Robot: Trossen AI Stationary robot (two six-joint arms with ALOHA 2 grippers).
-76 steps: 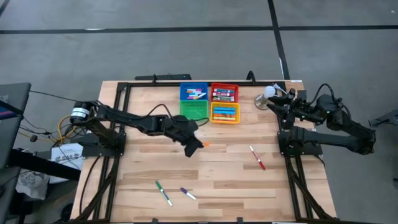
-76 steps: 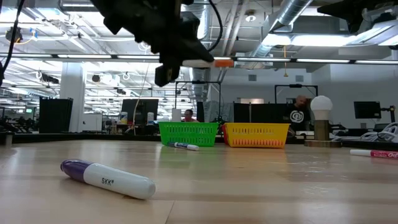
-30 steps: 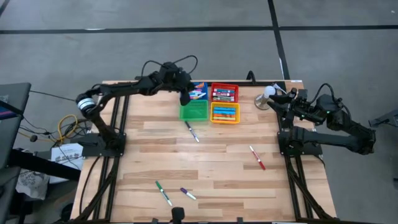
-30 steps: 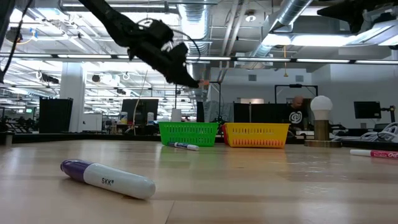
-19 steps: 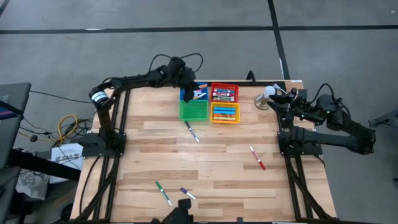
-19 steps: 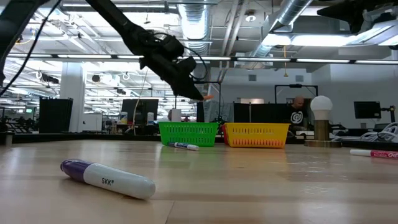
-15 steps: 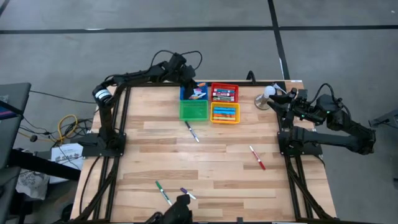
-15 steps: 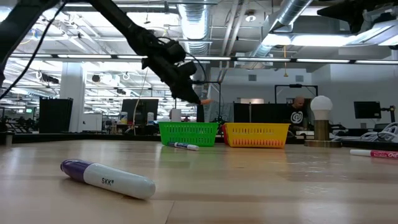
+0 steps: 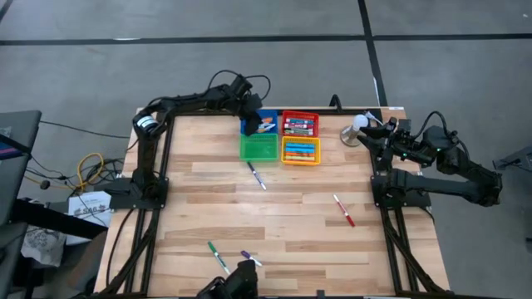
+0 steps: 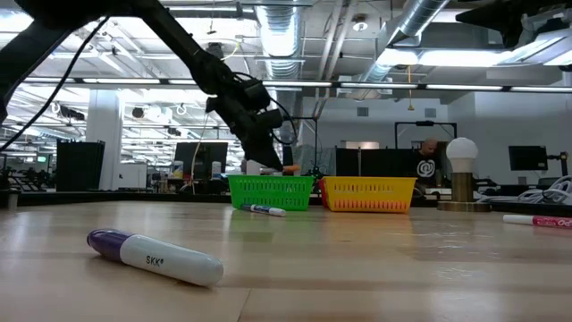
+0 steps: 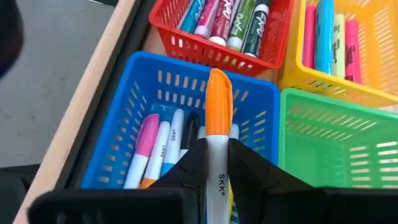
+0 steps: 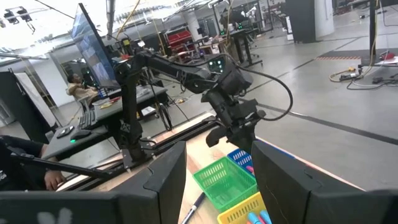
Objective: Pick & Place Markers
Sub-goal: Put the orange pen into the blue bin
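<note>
My left gripper [image 11: 217, 146] is shut on a marker with a white barrel and an orange cap [image 11: 219, 102]. It hangs above the blue bin [image 9: 259, 123], which holds several markers [image 11: 163, 146]. In the low view it [image 10: 268, 161] hovers just over the bins. Loose markers lie flat on the table: a blue-capped one [image 9: 257, 176], a red one [image 9: 343, 210], a green one [image 9: 218, 257] and a purple one [image 9: 250, 258]. My right gripper [image 12: 217, 180] waits open at the far right [image 9: 366, 139], holding nothing. My left gripper pinches the marker's white barrel [image 11: 217, 163] between its two fingers [image 11: 191, 163], just behind the orange cap. The marker lies along the fingers, cap end sticking out ahead of them. The fingers slant down from the table's far left. The marker hangs clear above the blue bin.
The red bin [image 9: 300, 124] and yellow bin [image 9: 301, 151] hold several markers, and the green bin [image 9: 259, 147] sits in front of the blue one. A white ball-shaped lamp [image 9: 359, 124] stands at the far right. A dark shape [image 9: 237, 278] shows at the near edge.
My left gripper has sunk toward the blue bin with the orange-capped marker and has tipped further downward, staying shut on it. The dark shape at the near edge has shifted a little.
</note>
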